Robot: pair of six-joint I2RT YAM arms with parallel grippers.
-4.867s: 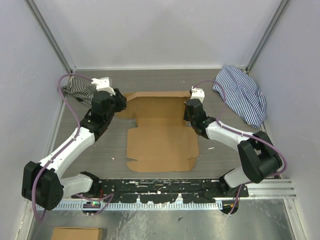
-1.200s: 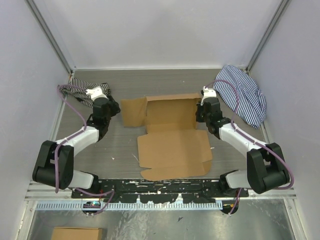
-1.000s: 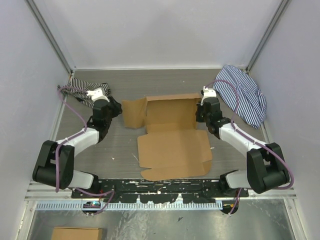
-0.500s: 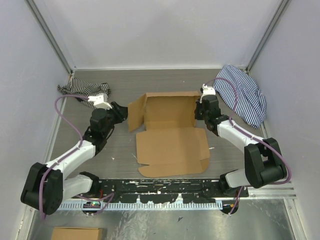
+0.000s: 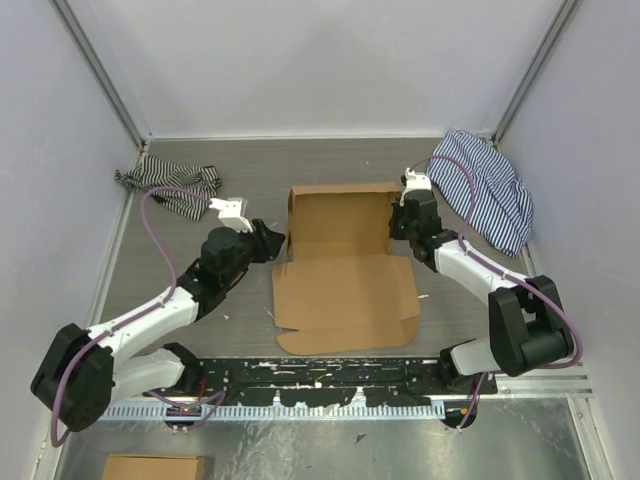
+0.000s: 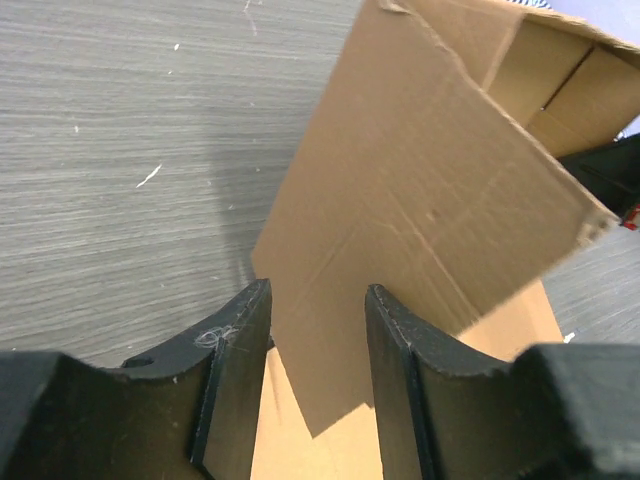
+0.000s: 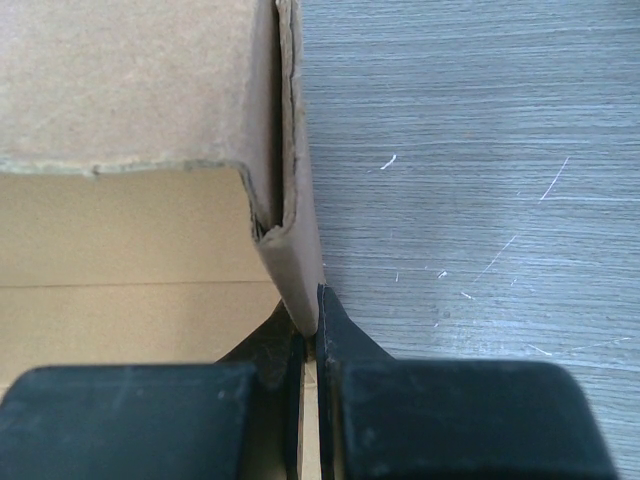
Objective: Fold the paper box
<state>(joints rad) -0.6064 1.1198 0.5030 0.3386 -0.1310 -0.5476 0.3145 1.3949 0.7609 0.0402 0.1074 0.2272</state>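
A dark-striped cloth [image 5: 165,185] lies crumpled at the upper left of the top view, on the grey desk [image 5: 240,165]. Below and to the right of it, left of centre, the left pincer [image 5: 272,241] reaches the raised left flap of the paper box [image 5: 345,285]. In the left wrist view its fingers [image 6: 235,370] stand apart, with the flap's lower edge in the gap between them; whether it touches either one I cannot tell. The paper box sits mid-desk, its front panel lying flat and its back wall and both side flaps standing up. Right of centre, the right pincer [image 5: 397,222] is closed tight on the upright right flap. A blue-striped cloth [image 5: 485,190] lies in the upper right corner.
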